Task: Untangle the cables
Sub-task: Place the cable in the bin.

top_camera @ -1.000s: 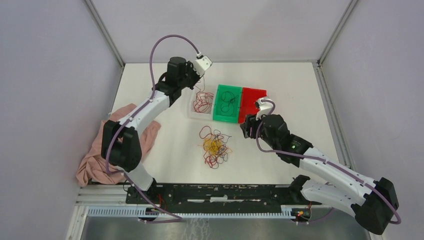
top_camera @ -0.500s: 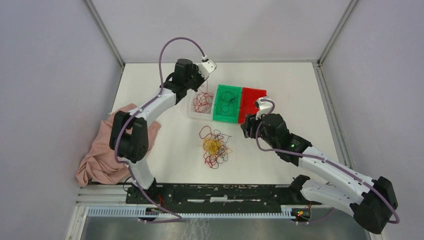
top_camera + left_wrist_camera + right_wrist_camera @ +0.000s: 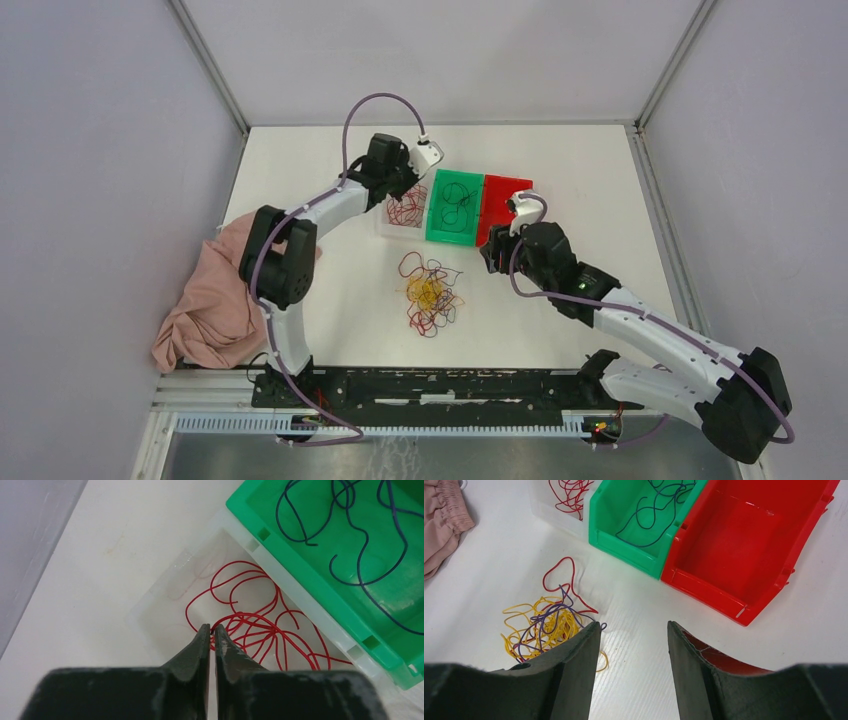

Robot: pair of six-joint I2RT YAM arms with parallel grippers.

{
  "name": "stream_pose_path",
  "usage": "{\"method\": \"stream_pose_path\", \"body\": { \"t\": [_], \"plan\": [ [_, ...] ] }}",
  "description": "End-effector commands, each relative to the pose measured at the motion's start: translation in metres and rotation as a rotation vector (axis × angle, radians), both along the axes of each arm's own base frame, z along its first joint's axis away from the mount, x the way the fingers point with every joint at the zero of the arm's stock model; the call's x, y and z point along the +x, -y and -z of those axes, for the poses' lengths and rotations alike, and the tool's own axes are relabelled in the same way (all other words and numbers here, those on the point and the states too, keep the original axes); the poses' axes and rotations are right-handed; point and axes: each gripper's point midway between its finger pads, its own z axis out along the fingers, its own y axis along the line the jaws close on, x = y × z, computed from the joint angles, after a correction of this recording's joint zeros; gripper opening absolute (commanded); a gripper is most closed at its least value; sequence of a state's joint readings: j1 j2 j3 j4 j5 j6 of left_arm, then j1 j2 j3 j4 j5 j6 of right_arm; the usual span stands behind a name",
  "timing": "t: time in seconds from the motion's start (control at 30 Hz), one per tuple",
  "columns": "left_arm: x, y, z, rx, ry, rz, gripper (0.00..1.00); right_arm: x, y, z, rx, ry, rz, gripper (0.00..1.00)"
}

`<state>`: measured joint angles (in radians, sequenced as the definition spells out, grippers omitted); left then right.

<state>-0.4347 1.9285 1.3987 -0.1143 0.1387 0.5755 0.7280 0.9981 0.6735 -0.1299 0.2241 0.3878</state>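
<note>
1. Top view: the tangle of cables (image 3: 430,293), a mix of yellow, red and dark strands, sits loose on the white table (image 3: 350,300), in front of three bins in a row. They go clear bin (image 3: 385,228), green bin (image 3: 452,238), red bin (image 3: 505,200). There are red cables (image 3: 405,208) in the clear one and dark blue cables (image 3: 458,205) in the green one. The left gripper (image 3: 403,188) is over the clear bin. The right gripper (image 3: 490,258) hangs just beside the red bin's near end, to the right of the tangle. A pink cloth (image 3: 205,320) is bunched at the table's left edge.

2. Left wrist: the left gripper (image 3: 211,630) has its jaws pressed together, tips right down at the red cables (image 3: 260,630) inside the clear bin (image 3: 165,590). Honestly can't tell if a strand is pinched. The green bin (image 3: 280,545) is right next door, with the dark blue cables (image 3: 350,530) looping inside.

3. Right wrist: the right gripper (image 3: 633,627) has its jaws spread apart, with nothing between them but bare table. The tangle of cables (image 3: 544,627) is just off its left finger. The green bin (image 3: 644,562) and red bin (image 3: 734,535) are ahead, touching side by side. The pink cloth (image 3: 441,515) peeks in top left.
</note>
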Motion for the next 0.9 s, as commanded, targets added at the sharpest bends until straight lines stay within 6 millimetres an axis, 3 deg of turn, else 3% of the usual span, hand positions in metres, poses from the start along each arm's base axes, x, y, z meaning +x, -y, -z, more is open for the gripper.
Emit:
{"method": "stream_pose_path", "body": {
  "t": [0.0,0.17,0.27,0.43,0.63,0.73,0.87],
  "plan": [
    [0.020,0.002,-0.017,0.041,0.077,0.003,0.20,0.011,-0.009,-0.035,0.064,0.069,-0.006,0.58],
    [0.020,-0.005,-0.023,0.055,0.044,0.004,0.54,0.010,-0.009,-0.037,0.059,0.070,-0.015,0.58],
    [0.015,-0.009,-0.052,-0.012,0.064,-0.008,0.66,0.009,-0.010,-0.037,0.057,0.071,-0.028,0.60],
    [-0.014,-0.006,-0.088,-0.077,0.027,0.039,0.93,0.007,-0.017,-0.034,0.064,0.053,-0.060,0.61],
    [-0.052,-0.007,-0.113,-0.101,-0.058,0.095,0.97,0.002,-0.041,-0.027,0.109,-0.002,-0.150,0.62],
    [-0.067,-0.005,-0.112,-0.121,-0.089,0.130,0.97,0.001,-0.051,-0.025,0.116,-0.017,-0.181,0.62],
    [-0.081,0.002,-0.091,-0.133,-0.175,0.175,0.90,-0.006,-0.064,-0.023,0.134,-0.032,-0.228,0.61]
  ]
}}
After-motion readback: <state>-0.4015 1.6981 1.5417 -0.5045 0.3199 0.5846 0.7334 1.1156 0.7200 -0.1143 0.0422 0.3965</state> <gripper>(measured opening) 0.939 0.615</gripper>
